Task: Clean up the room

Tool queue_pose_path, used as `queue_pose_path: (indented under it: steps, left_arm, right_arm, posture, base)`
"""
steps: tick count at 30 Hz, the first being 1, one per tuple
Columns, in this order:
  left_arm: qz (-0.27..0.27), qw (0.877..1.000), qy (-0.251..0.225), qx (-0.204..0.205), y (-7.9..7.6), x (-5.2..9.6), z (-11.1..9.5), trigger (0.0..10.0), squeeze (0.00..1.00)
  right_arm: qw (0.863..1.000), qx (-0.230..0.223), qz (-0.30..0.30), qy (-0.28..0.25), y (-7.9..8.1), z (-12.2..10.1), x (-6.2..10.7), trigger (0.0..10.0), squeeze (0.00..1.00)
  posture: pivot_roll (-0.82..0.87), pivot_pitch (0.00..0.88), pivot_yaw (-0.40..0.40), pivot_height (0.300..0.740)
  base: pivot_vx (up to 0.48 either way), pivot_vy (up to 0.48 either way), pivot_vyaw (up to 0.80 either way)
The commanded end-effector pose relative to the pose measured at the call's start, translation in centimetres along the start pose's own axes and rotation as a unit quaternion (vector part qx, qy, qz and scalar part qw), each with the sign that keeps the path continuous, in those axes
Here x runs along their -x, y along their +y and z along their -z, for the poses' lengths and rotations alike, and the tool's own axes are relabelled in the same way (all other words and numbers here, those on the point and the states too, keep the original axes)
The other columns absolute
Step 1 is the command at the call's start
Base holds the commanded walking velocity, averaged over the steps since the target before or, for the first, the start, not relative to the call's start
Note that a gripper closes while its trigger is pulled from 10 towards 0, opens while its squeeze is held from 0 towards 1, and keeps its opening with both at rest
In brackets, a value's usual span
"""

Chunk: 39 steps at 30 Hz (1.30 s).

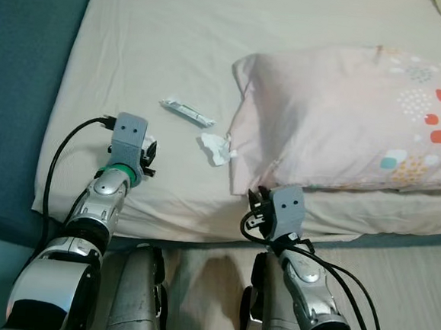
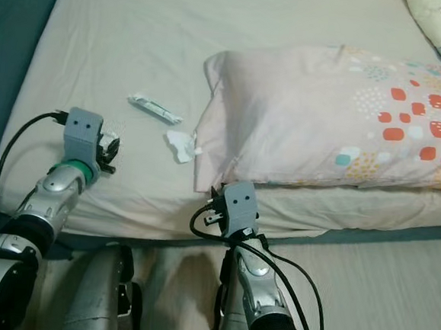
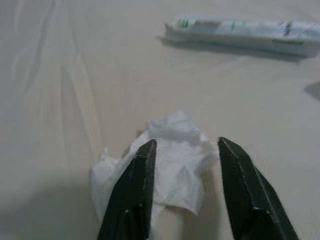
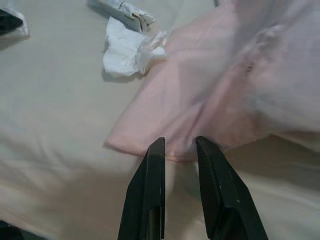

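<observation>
We have our left pincer (image 3: 184, 150) low over the beige bed sheet (image 1: 138, 44), its black fingers (image 3: 135, 195) parted around a crumpled white tissue (image 3: 170, 160). A long white wrapper (image 1: 185, 112) and a second white tissue wad (image 1: 214, 147) lie beyond, beside the pink pillow (image 1: 338, 121). Our right pincer (image 4: 179, 145) hovers at the pillow's corner, fingers slightly apart, gripping nothing.

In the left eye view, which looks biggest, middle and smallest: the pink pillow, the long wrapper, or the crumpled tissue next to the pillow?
Largest to smallest:
1. pink pillow
2. long wrapper and crumpled tissue: these look close in size; the wrapper is longer, the tissue wider.
</observation>
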<state>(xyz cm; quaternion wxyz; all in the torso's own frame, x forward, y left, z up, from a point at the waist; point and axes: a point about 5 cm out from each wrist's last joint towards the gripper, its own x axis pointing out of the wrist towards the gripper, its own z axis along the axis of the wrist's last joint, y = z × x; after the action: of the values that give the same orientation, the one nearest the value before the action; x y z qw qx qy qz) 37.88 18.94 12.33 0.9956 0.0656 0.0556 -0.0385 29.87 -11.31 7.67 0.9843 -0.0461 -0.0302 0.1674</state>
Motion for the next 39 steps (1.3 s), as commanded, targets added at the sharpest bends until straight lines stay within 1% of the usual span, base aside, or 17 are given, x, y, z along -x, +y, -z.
queue_pose_path:
  steps: [1,5,10,12,14,19,20,21,22,23,24,25,26,27,28,29,39]
  left_arm:
    - [-0.015,1.000,0.020,0.017,0.7,0.4,1.1,10.0,1.00]
    - [-0.038,0.999,0.004,0.014,1.4,0.5,0.9,10.0,1.00]
    - [-0.043,0.999,0.020,0.002,1.7,0.7,1.5,10.0,1.00]
    - [-0.033,0.998,0.046,-0.040,1.6,0.9,2.2,10.0,1.00]
    - [-0.033,0.998,0.046,-0.040,1.6,0.9,2.2,10.0,1.00]
    - [-0.023,0.995,0.058,-0.072,1.4,1.0,2.6,10.0,1.00]
    - [-0.019,0.994,0.059,-0.087,1.3,1.0,2.6,10.0,0.69]
    - [-0.019,0.994,0.059,-0.087,1.3,1.0,2.6,10.0,0.69]
    - [-0.016,0.994,0.057,-0.097,1.1,0.9,2.6,10.0,0.25]
    - [-0.016,0.994,0.057,-0.097,1.1,0.9,2.6,10.0,0.25]
    - [-0.014,0.993,0.056,-0.102,0.9,0.9,2.6,10.0,0.18]
    - [-0.014,0.993,0.056,-0.102,0.9,0.9,2.6,10.0,0.18]
    - [-0.012,0.994,0.053,-0.096,0.7,0.8,2.5,10.0,0.07]
    - [-0.009,0.995,0.048,-0.083,0.5,0.7,2.3,8.8,0.00]
    - [-0.009,0.995,0.048,-0.083,0.5,0.7,2.3,8.8,0.00]
    - [-0.007,0.997,0.045,-0.069,0.4,0.7,2.3,0.0,0.00]
    - [0.010,0.997,0.048,-0.051,-0.2,0.9,2.8,0.0,0.00]
  right_arm:
    - [1.000,-0.003,-0.006,0.019,0.4,0.7,0.6,10.0,0.00]
    - [1.000,-0.004,-0.010,0.021,0.6,0.6,0.7,10.0,0.00]
    - [1.000,-0.004,-0.015,0.026,0.8,0.7,0.8,10.0,0.00]
    - [1.000,-0.003,-0.015,0.026,0.7,0.6,0.8,10.0,0.00]
    - [1.000,-0.003,-0.015,0.026,0.7,0.6,0.8,10.0,0.00]
    - [0.999,-0.003,-0.014,0.028,0.6,0.5,0.8,10.0,0.00]
    - [0.999,-0.003,-0.014,0.030,0.6,0.4,0.9,10.0,0.00]
    - [0.999,-0.003,-0.014,0.030,0.6,0.4,0.9,10.0,0.00]
    - [0.999,-0.002,-0.013,0.030,0.5,0.4,0.9,10.0,0.00]
    - [0.999,-0.002,-0.013,0.030,0.5,0.4,0.9,10.0,0.00]
    - [0.999,-0.002,-0.012,0.031,0.5,0.3,0.9,10.0,0.00]
    - [0.999,-0.002,-0.012,0.031,0.5,0.3,0.9,10.0,0.00]
    - [0.999,-0.002,-0.011,0.030,0.5,0.3,0.9,10.0,0.00]
    - [0.999,-0.003,-0.009,0.030,0.4,0.2,0.9,10.0,0.00]
    - [0.999,-0.003,-0.009,0.030,0.4,0.2,0.9,10.0,0.00]
    - [0.999,-0.003,-0.008,0.031,0.4,0.3,0.9,10.0,0.00]
    - [0.999,-0.008,-0.006,0.035,0.6,0.4,0.8,10.0,0.00]
  posture:
    - [-0.01,0.313,0.042,0.604]
    - [-0.02,0.315,0.039,0.604]
    - [-0.02,0.313,0.038,0.604]
    - [-0.02,0.308,0.039,0.604]
    - [-0.02,0.308,0.039,0.604]
    - [-0.02,0.304,0.039,0.604]
    - [-0.02,0.301,0.041,0.604]
    - [-0.02,0.301,0.041,0.604]
    - [-0.02,0.298,0.043,0.604]
    - [-0.02,0.298,0.043,0.604]
    - [-0.02,0.295,0.045,0.604]
    - [-0.02,0.295,0.045,0.604]
    - [-0.02,0.291,0.046,0.604]
    - [-0.02,0.287,0.046,0.604]
    - [-0.02,0.287,0.046,0.604]
    - [-0.02,0.280,0.045,0.604]
    - [-0.02,0.260,0.046,0.604]
  base:
    - [0.000,0.000,0.00]
    - [0.000,0.000,0.00]
    - [0.000,0.000,0.00]
    - [0.000,0.000,0.00]
    - [0.000,0.000,0.00]
    - [0.000,0.000,0.00]
    - [0.000,0.000,0.00]
    - [0.000,0.000,0.00]
    - [0.000,0.000,0.00]
    - [0.000,0.000,0.00]
    - [0.000,0.000,0.00]
    - [0.000,0.000,0.00]
    - [0.000,0.000,0.00]
    - [0.000,0.000,0.00]
    - [0.000,0.000,0.00]
    - [0.000,0.000,0.00]
    - [0.000,0.000,0.00]
